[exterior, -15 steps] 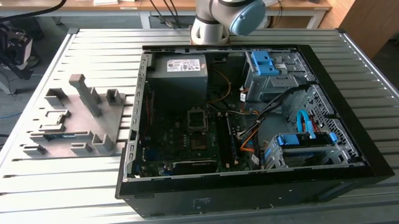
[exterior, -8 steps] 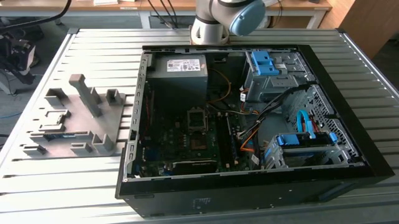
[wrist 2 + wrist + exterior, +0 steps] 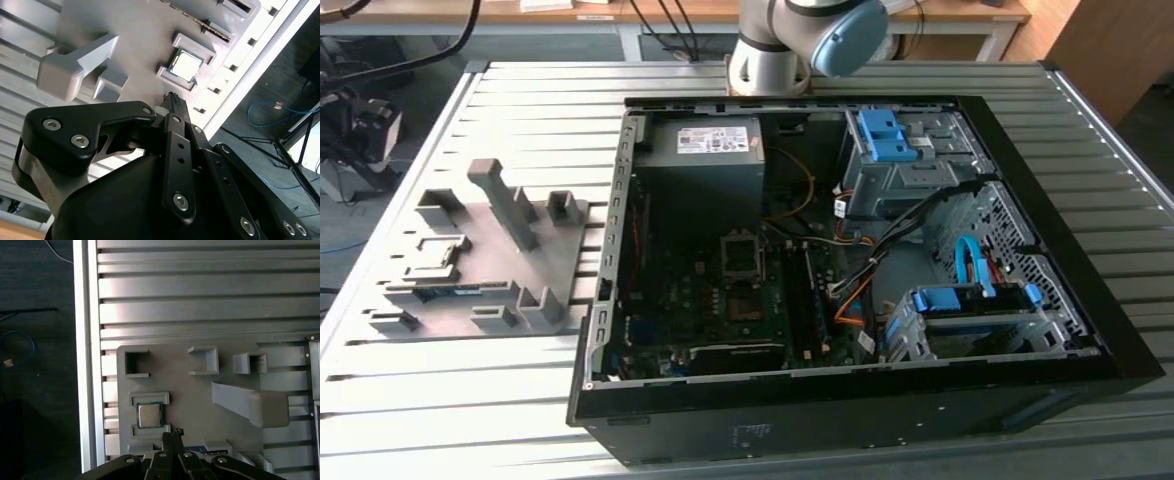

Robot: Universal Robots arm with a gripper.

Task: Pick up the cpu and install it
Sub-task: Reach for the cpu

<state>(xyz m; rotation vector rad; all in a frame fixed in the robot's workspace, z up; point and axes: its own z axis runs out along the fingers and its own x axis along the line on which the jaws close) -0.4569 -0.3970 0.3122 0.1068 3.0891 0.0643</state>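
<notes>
The cpu (image 3: pixel 149 415) is a small silvery square chip lying flat in a framed pocket of the grey fixture plate (image 3: pixel 200 405), close to the table's side edge; in the second wrist view the cpu (image 3: pixel 186 64) lies just beyond the fingertips. My gripper (image 3: pixel 173 433) hovers above the plate a little to one side of the chip, apart from it, its black fingers pressed together with nothing between them. In the second wrist view the gripper (image 3: pixel 172 98) looks the same. In the exterior view the dark square socket (image 3: pixel 739 243) sits mid-motherboard inside the open computer case (image 3: pixel 1014 330).
The fixture plate (image 3: pixel 494 265) lies on the slatted table at the exterior view's left, with a tall slanted post (image 3: pixel 503 200) and several low blocks. Inside the case are a grey power-supply box (image 3: pixel 707 150), blue drive cages (image 3: pixel 894 140) and loose cables (image 3: pixel 921 215).
</notes>
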